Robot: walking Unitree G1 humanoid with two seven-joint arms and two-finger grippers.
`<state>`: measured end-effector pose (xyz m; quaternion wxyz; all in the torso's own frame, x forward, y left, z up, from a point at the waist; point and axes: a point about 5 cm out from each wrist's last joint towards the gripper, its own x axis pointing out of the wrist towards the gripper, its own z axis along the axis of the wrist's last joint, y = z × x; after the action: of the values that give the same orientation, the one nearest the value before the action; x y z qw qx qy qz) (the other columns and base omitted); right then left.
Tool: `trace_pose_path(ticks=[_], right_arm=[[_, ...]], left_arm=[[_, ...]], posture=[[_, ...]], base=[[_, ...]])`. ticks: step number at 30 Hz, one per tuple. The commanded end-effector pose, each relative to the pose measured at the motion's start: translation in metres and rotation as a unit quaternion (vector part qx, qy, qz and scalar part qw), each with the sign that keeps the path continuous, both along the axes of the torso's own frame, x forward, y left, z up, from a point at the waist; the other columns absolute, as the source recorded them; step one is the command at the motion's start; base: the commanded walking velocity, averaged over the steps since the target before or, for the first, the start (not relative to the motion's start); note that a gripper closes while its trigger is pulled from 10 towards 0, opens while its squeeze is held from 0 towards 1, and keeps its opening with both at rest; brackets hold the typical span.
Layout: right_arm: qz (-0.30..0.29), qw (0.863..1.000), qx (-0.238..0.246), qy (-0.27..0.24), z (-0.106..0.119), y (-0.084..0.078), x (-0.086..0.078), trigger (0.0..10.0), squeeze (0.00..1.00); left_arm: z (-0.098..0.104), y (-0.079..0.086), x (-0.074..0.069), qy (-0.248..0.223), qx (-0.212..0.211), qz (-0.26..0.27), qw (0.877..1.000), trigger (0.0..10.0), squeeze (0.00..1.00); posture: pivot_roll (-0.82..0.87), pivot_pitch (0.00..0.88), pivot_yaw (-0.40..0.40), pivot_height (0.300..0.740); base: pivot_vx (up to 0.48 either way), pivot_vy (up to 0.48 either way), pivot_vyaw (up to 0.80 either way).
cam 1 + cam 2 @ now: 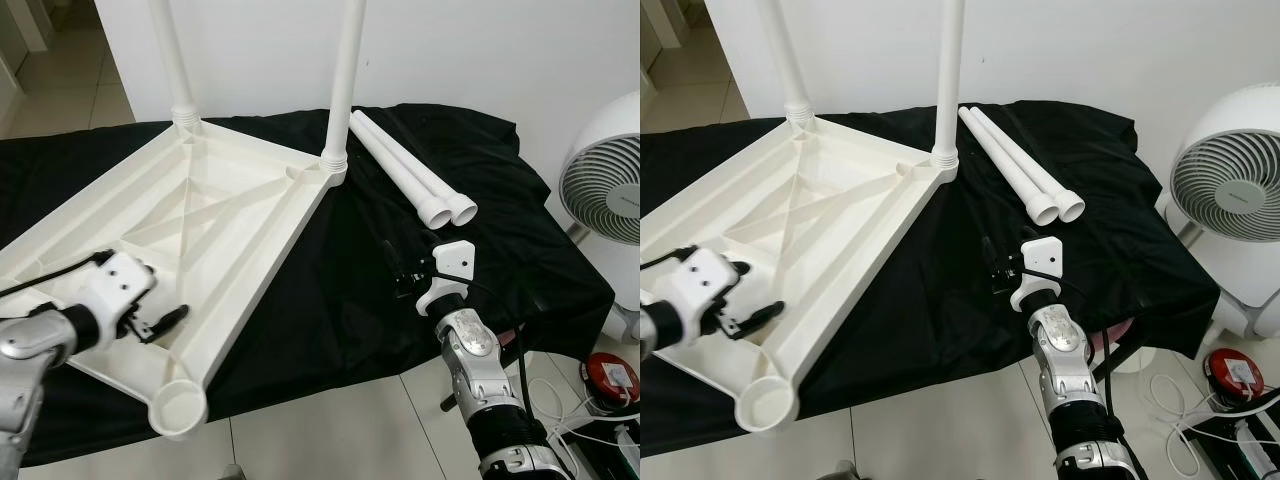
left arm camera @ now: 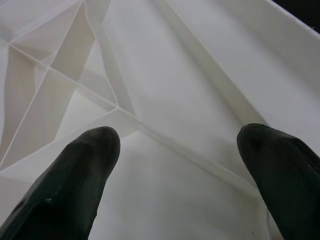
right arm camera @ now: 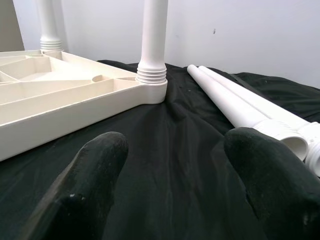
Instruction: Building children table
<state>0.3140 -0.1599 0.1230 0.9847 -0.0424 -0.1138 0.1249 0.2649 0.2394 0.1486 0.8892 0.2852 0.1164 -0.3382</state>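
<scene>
Right wrist view: my right gripper (image 3: 172, 187) hangs with fingers spread and empty above the black cloth (image 1: 340, 290), near the two loose legs (image 1: 415, 170). To fetch one well, I should straddle a single tube squarely. My left gripper (image 2: 180, 175), likewise spread, hovers over the upturned white tabletop (image 1: 200, 210), which has two legs standing at its far corners.
</scene>
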Motion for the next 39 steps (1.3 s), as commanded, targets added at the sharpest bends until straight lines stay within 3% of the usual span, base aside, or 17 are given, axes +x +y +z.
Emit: trace_pose_path(ticks=[1, 7, 12, 14, 20, 23, 27, 33, 36, 39], right_arm=[[0.0, 1.0, 0.004, 0.006, -0.001, 0.0, -0.001, 10.0, 0.0], [-0.001, 1.0, 0.004, 0.005, -0.001, 0.0, -0.002, 10.0, 0.0], [-0.009, 1.0, 0.003, 0.009, -0.003, -0.004, -0.007, 10.0, 0.0], [-0.012, 1.0, 0.003, 0.01, -0.004, -0.006, -0.009, 10.0, 0.0], [-0.013, 1.0, 0.002, 0.012, -0.005, -0.006, -0.01, 10.0, 0.0], [-0.013, 1.0, 0.004, 0.014, -0.005, -0.005, -0.01, 10.0, 0.0], [-0.011, 1.0, 0.007, 0.015, -0.005, -0.002, -0.01, 10.0, 0.0], [-0.01, 1.0, 0.009, 0.015, -0.004, -0.001, -0.01, 10.0, 0.0], [-0.01, 1.0, 0.011, 0.015, -0.004, -0.001, -0.01, 10.0, 0.0], [-0.01, 1.0, 0.014, 0.013, -0.003, 0.0, -0.009, 10.0, 0.0]], left_arm=[[-0.016, -0.015, 0.0, 0.028, -0.001, -0.036, 0.999, 10.0, 0.0], [-0.02, -0.023, 0.002, 0.034, -0.006, -0.048, 0.998, 10.0, 0.0], [-0.027, -0.044, 0.001, 0.043, -0.025, -0.082, 0.995, 10.0, 0.0], [-0.032, -0.06, -0.001, 0.049, -0.043, -0.099, 0.993, 10.0, 0.0], [-0.034, -0.072, 0.0, 0.048, -0.056, -0.109, 0.991, 10.0, 0.0], [-0.031, -0.103, 0.006, 0.03, -0.096, -0.121, 0.987, 10.0, 0.0], [-0.027, -0.119, 0.016, 0.007, -0.123, -0.103, 0.987, 10.0, 0.0], [-0.017, -0.117, 0.022, -0.027, -0.138, -0.087, 0.986, 10.0, 0.0], [-0.001, -0.105, 0.03, -0.072, -0.151, -0.056, 0.984, 10.0, 0.0], [0.01, -0.097, 0.033, -0.089, -0.171, -0.043, 0.98, 10.0, 0.0]], posture=[[0.02, 0.036, -0.026, 0.74], [0.01, 0.039, -0.024, 0.74], [-0.02, 0.049, -0.016, 0.74], [-0.03, 0.053, -0.014, 0.74], [-0.04, 0.053, -0.011, 0.74], [-0.04, 0.052, -0.01, 0.74], [-0.05, 0.044, -0.009, 0.74], [-0.04, 0.04, -0.007, 0.74], [-0.03, 0.03, -0.004, 0.74], [-0.02, 0.03, -0.005, 0.74]], base=[[0.0, 0.0, 0.0], [0.0, 0.0, 0.0], [0.0, 0.0, 0.0], [0.0, 0.0, 0.0], [0.0, 0.0, 0.0], [0.0, 0.0, 0.0], [0.0, 0.0, 0.0], [0.0, 0.0, 0.0], [0.0, 0.0, 0.0], [0.0, 0.0, 0.0]])
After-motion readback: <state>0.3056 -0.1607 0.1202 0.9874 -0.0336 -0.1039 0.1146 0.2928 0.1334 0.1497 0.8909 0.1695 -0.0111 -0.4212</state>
